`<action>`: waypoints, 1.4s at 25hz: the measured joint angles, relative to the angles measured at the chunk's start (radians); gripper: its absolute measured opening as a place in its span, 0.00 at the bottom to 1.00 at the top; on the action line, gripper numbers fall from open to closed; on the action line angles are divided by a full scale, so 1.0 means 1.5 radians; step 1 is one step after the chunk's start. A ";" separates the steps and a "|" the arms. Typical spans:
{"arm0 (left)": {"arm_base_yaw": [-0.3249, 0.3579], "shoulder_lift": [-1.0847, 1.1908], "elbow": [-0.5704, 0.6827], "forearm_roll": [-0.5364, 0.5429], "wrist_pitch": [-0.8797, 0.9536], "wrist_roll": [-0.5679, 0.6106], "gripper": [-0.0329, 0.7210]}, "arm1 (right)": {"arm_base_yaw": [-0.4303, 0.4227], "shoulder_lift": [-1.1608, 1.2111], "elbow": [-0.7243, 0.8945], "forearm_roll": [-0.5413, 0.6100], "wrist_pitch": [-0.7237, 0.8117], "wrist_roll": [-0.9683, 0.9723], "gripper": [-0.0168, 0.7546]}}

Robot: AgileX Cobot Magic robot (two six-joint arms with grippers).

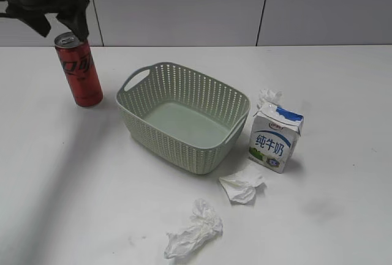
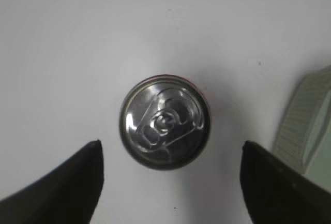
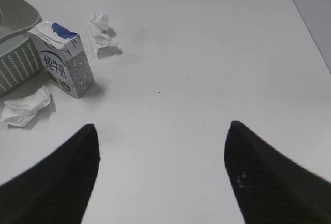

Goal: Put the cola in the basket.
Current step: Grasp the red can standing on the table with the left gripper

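Observation:
The cola [image 1: 79,72] is a tall red can with a silver top, standing upright on the white table left of the basket [image 1: 131,118]. The basket is pale sage-green with perforated walls and is empty. My left gripper [image 1: 61,23] hangs open just above the can; in the left wrist view its two dark fingers [image 2: 170,149] flank the can's silver lid [image 2: 165,122] from above, not touching it. A basket corner [image 2: 310,125] shows at the right edge there. My right gripper [image 3: 163,133] is open and empty over bare table; it is out of the exterior view.
A blue-and-white milk carton [image 1: 275,139] stands right of the basket, also in the right wrist view [image 3: 64,63]. Crumpled tissues lie behind the carton [image 1: 267,98], in front of the basket [image 1: 242,185] and near the front edge [image 1: 193,231]. A grey wall runs behind the table.

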 joint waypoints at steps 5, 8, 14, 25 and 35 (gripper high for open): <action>0.000 0.023 0.000 0.001 -0.010 0.005 0.88 | 0.000 0.000 0.000 0.000 0.000 0.000 0.76; 0.000 0.033 -0.003 0.005 -0.024 0.005 0.88 | 0.000 0.000 0.000 0.000 0.000 0.000 0.76; 0.000 0.065 -0.004 0.005 -0.051 0.005 0.88 | 0.000 0.000 0.000 0.000 0.000 0.000 0.76; 0.000 0.077 -0.005 0.006 -0.067 0.006 0.74 | 0.000 0.000 0.000 0.000 0.000 0.000 0.76; 0.000 0.042 -0.004 0.007 -0.011 0.006 0.74 | 0.000 0.000 0.000 0.000 0.000 0.000 0.76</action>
